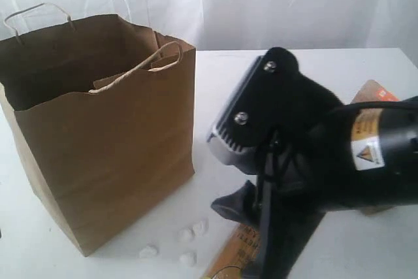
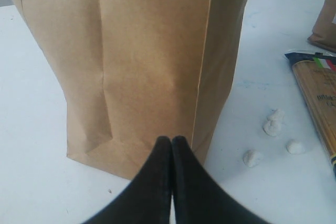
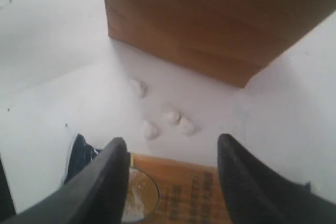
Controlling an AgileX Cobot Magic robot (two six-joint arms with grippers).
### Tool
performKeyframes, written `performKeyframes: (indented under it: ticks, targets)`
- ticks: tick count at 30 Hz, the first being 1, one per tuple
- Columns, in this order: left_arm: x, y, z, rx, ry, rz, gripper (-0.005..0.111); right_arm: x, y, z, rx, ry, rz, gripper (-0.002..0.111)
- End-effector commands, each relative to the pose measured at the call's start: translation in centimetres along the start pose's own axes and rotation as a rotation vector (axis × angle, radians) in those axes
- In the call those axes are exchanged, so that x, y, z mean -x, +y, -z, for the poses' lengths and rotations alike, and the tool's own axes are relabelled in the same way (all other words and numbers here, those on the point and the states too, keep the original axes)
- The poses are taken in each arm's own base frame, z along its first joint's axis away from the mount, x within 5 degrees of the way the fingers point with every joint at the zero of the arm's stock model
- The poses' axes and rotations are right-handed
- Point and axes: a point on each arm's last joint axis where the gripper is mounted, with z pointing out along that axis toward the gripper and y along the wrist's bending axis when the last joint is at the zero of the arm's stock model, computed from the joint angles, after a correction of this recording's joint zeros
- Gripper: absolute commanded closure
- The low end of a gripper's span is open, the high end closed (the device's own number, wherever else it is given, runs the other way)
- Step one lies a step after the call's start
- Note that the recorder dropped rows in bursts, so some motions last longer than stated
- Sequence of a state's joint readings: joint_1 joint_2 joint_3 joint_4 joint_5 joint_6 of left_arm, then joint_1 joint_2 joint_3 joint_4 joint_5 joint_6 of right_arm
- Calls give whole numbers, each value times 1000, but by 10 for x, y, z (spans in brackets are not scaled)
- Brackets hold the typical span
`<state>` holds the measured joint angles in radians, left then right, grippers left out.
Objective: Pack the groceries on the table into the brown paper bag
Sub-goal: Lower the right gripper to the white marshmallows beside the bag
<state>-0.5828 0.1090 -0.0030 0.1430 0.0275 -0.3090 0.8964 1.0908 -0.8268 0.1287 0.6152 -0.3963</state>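
The long orange-brown spaghetti packet with a clear window point(image 3: 173, 195) lies flat on the plain white surface point(image 1: 379, 253). It is just beside the small white lumps point(image 3: 170, 115) and near the foot of the tall brown kraft paper bag point(image 1: 98, 129), which stands upright with its mouth open. The right arm's jaws are spread wide and empty, poised over the packet near one end. The left arm's jaws are pressed together on nothing, close to the bag's base. The packet is probably light, with slick film and brittle strands, so a grip across its narrow width, nearer the middle, should stop it drooping or snapping.
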Motion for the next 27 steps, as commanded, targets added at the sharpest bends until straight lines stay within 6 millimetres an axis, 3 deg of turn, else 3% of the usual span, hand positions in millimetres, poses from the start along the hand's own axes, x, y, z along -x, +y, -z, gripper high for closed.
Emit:
performKeyframes:
  ticks: [1, 10, 15, 21, 27]
  targets:
    - [0, 0, 0, 1, -6, 7, 106, 9, 4, -30, 59, -50, 11, 60]
    - [0, 0, 0, 1, -6, 7, 106, 1, 37, -102, 171, 77, 159, 60]
    - [0, 0, 0, 1, -6, 7, 106, -5, 51, -133, 180, 100, 191, 60]
    - [0, 0, 0, 1, -6, 7, 106, -6, 58, -150, 161, 77, 193, 60]
    - [0, 0, 0, 1, -6, 7, 106, -2, 57, -154, 137, 58, 3, 60]
